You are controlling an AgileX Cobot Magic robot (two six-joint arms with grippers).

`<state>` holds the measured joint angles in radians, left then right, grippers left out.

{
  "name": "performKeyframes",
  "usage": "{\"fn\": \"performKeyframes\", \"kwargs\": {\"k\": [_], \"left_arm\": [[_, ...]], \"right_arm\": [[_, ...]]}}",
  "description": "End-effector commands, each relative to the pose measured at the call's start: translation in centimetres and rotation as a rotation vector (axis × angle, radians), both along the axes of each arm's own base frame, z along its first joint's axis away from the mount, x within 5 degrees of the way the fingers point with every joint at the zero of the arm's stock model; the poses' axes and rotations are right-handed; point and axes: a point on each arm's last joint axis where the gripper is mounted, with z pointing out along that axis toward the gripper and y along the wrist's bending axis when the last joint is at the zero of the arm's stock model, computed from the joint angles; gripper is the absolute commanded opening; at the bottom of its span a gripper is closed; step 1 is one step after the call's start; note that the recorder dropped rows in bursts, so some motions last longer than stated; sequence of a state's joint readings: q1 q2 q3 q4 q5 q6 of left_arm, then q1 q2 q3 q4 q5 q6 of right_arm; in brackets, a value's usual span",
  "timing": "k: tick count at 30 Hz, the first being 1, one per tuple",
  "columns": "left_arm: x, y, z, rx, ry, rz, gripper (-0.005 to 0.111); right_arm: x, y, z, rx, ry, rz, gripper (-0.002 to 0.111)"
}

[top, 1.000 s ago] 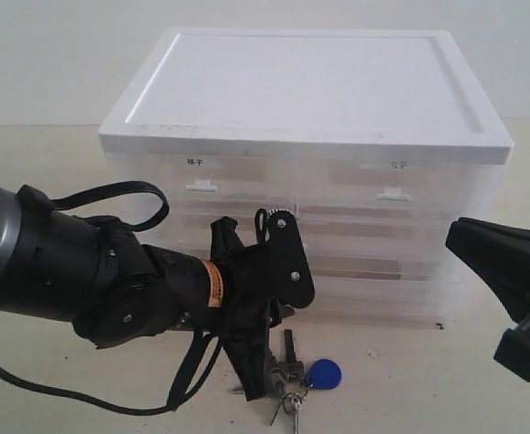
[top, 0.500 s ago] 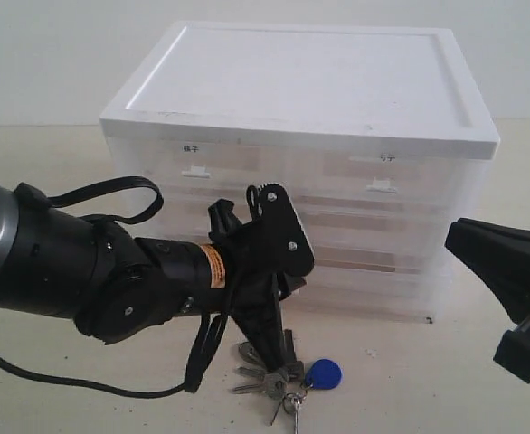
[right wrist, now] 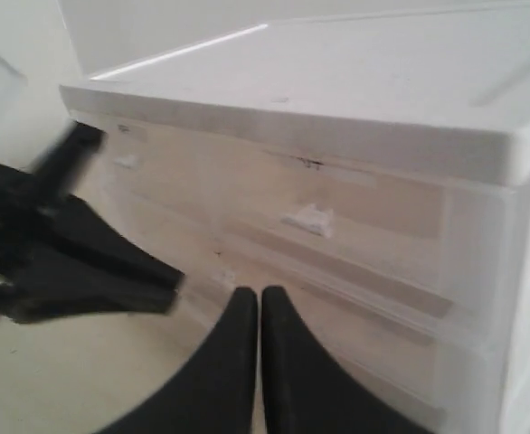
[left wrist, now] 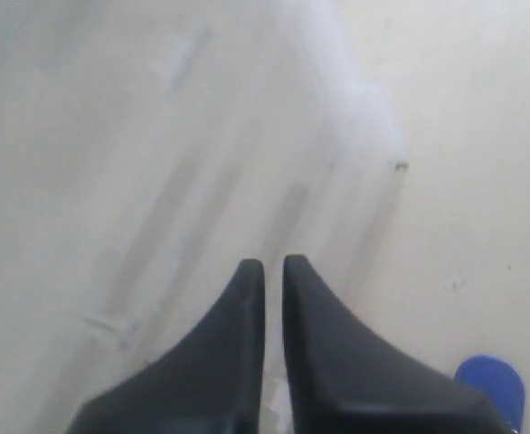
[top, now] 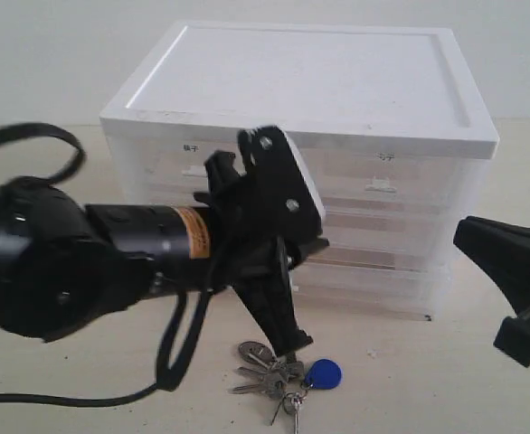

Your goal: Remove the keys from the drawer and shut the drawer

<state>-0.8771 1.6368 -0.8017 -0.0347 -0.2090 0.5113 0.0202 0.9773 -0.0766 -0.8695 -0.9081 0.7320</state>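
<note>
Both closed and empty, left end effector (top: 294,344) slants down well above the keys (top: 272,371), right end effector (right wrist: 250,291) faces the drawers (right wrist: 355,226).

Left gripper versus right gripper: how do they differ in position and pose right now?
The left gripper hangs in front of the drawer unit with its tips well above the keys on the table. The right gripper sits off at the right of the exterior view, apart from the keys. The left gripper angles gently down toward the table, while the right gripper aims at the unit's drawer fronts. Both are shut and hold nothing.
</note>
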Motion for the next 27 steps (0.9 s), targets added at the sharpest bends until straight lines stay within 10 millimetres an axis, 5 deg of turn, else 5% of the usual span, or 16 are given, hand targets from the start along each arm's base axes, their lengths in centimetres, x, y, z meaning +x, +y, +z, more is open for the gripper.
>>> {"fn": "performKeyframes", "kwargs": {"k": [1, 6, 8, 12, 16, 21, 27], "left_arm": [[-0.5, 3.5, 4.3, -0.163, -0.067, 0.115, 0.004], [2.1, 11.3, 7.6, -0.392, -0.202, 0.562, 0.004], [4.3, 15.1, 7.0, -0.422, -0.187, 0.806, 0.004], [8.5, 19.0, 4.8, -0.500, 0.067, 0.934, 0.004], [11.7, 18.5, 4.8, -0.646, 0.210, 0.848, 0.004], [13.1, 15.9, 2.8, -0.670, 0.377, 0.647, 0.004], [9.5, 15.6, 1.5, -0.653, 0.458, 0.544, 0.004]], "right_arm": [[1.1, -1.8, -0.4, 0.003, 0.067, -0.232, 0.000], [2.2, -3.7, 0.2, 0.032, 0.055, -0.457, 0.000], [3.8, -4.2, 1.2, -0.031, 0.128, -0.521, 0.000], [8.2, -4.5, 2.7, -0.129, 0.228, -0.542, 0.000], [12.5, -4.5, 2.6, -0.185, 0.299, -0.540, 0.000], [13.0, -2.2, 2.7, -0.107, 0.250, -0.291, 0.000], [12.5, -1.0, 3.0, -0.090, 0.221, -0.142, 0.000]]}}
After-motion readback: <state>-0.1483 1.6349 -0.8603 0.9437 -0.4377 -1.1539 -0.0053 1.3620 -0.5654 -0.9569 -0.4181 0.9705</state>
